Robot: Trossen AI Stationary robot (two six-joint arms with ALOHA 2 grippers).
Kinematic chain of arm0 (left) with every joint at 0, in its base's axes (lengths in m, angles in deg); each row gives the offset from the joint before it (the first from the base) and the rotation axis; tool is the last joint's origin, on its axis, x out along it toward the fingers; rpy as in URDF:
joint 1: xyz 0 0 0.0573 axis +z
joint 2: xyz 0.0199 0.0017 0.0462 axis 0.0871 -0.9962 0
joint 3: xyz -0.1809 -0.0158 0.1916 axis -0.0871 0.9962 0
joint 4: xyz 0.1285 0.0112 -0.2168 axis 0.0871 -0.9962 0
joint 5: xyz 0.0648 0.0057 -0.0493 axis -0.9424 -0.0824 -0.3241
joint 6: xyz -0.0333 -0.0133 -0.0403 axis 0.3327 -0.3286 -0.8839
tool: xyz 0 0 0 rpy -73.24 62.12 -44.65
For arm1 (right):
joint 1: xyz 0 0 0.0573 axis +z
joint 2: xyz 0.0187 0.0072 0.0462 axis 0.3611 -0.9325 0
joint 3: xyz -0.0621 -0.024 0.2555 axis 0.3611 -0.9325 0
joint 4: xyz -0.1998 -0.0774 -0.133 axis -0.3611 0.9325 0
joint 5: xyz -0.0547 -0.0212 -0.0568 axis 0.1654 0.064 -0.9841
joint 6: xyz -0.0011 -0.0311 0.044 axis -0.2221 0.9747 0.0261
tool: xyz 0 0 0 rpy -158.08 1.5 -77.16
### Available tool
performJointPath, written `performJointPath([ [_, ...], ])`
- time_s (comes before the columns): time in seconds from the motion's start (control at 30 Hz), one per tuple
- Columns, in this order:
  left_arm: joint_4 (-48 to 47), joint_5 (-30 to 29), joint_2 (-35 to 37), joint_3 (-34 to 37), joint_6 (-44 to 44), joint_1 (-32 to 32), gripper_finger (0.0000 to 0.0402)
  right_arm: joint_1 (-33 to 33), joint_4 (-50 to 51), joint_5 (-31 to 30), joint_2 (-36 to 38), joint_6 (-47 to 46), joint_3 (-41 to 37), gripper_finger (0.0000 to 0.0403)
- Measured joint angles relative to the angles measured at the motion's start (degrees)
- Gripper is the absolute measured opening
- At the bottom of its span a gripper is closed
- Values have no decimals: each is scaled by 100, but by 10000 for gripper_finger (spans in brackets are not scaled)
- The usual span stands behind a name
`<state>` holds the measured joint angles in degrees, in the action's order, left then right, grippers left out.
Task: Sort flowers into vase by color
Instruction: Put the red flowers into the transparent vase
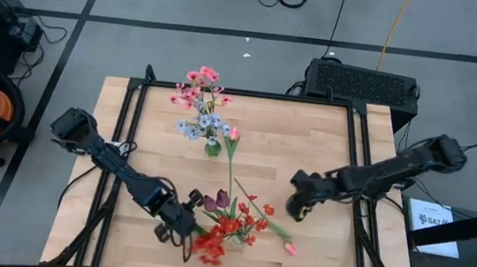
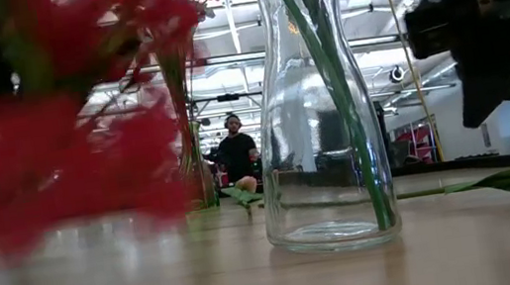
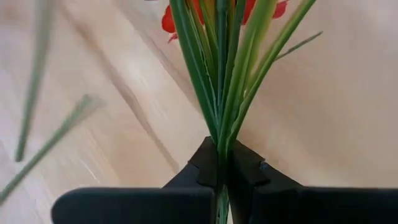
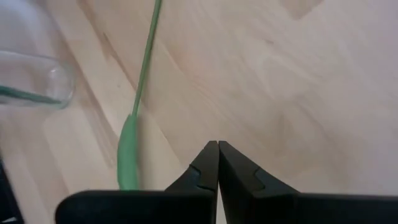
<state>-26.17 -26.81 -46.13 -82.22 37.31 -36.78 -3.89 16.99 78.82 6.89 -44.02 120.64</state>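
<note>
My left gripper (image 3: 222, 163) is down at the near side of the table (image 1: 323, 169), jaws pinched tight around a bundle of green stems, and in the left wrist view the stems fan out from between my fingers toward red petals. These are the red flowers (image 1: 221, 235), their cluster held up off the wood by that gripper. Dark maroon tulips (image 1: 216, 200) stand in a vase right next to them. A single pink bud (image 1: 290, 247) lies a little to the right on its long stem. Farther back, a vase (image 1: 212, 147) holds pale blue sprigs (image 1: 199, 128), with pink blossoms (image 1: 199, 87) behind. Up close in the low view stands a clear glass vase (image 2: 322, 153) with green stems inside. My right gripper (image 4: 217, 163) hovers over bare wood on the right, jaws fully closed, gripping nothing.
</note>
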Motion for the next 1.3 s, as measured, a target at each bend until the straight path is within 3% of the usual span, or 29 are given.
performJointPath([
  [0.23, -32, -415, 206, -297, -1926, -505, 13, -10, -24, 8, 1915, 16, -1115, 0],
  [0.4, -50, -778, 379, -493, -2991, -1046, 13, -10, -75, 7, 2846, 172, -1689, 0],
  [0.67, -32, -792, 605, -800, -4421, -1946, 13, -10, -109, 9, 3215, 434, -2036, 0],
  [0.8, -47, -1574, 664, -1103, -4933, -2284, 12, -10, -213, 132, 3211, 592, -2036, 0],
  [1.1, 81, -4094, 666, -1976, -4029, -2768, 12, -10, -316, 151, 3213, 608, -2034, 0],
  [1.3, 1236, -5464, 657, -2033, -2834, -2930, 12, -10, -535, 133, 3213, 571, -2032, 0],
])
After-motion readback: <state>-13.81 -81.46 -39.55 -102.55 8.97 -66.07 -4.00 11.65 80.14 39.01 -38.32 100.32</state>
